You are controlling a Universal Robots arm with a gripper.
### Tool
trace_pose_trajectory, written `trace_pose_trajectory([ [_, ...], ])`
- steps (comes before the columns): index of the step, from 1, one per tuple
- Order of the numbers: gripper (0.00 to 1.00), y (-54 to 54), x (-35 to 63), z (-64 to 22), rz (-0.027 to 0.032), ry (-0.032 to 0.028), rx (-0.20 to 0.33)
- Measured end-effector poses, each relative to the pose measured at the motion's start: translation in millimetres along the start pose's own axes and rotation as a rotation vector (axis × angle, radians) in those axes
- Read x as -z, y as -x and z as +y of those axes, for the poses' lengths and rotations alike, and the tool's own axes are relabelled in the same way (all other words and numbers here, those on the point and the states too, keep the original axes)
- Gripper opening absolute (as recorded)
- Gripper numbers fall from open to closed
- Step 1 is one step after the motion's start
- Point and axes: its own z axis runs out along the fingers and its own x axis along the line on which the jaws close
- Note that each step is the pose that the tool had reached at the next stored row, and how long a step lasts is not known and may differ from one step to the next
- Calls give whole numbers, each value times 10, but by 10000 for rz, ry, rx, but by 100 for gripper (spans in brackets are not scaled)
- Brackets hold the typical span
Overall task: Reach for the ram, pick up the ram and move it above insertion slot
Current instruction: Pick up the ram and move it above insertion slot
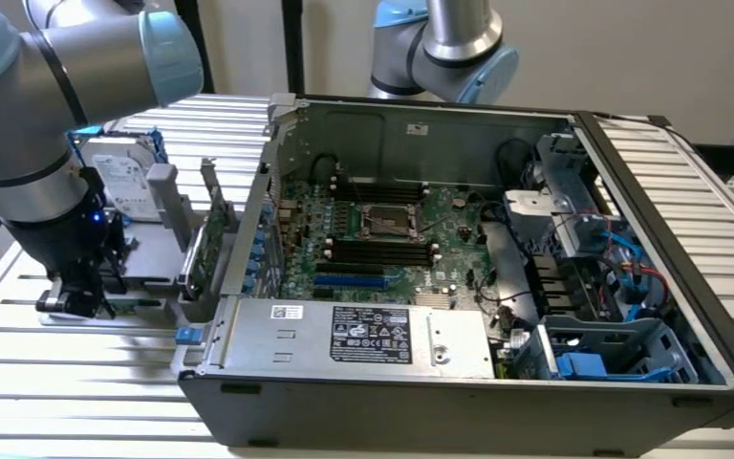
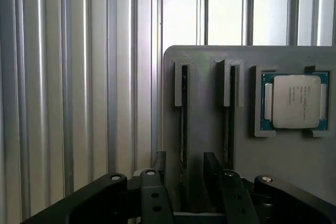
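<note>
Your black two-fingered gripper [image 2: 185,160] stood part open over the flat grey plastic holder [image 2: 205,77]. Its fingers [image 2: 160,162] sat either side of the ram [image 2: 184,108], a long thin circuit-board stick standing on edge in its slot. The ram's long axis ran straight out from between your fingers, so it lay squarely in the gap, apparently unpinched. A second stick [image 2: 231,114] stood in the neighbouring slot, outside your grasp, next to a silver-capped square processor [image 2: 296,100].

Exterior high, wide, wrist straight down, close — shared holder [image 2: 206,108]
</note>
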Motion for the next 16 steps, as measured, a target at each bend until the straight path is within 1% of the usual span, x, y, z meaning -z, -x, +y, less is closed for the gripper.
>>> trace_pose_trajectory([
  [2,40,1,-4,-1,-8,18,15],
  [3,34,1,-6,-2,-9,27,21],
  [4,34,1,-7,-3,-9,36,26],
  [5,27,0,-7,-3,-9,45,30],
  [11,27,1,-8,-7,-10,78,31],
  [13,25,0,-7,-8,-9,83,31],
  [14,18,1,-7,-8,-9,84,31],
  [16,18,1,-8,-8,-9,83,31],
])
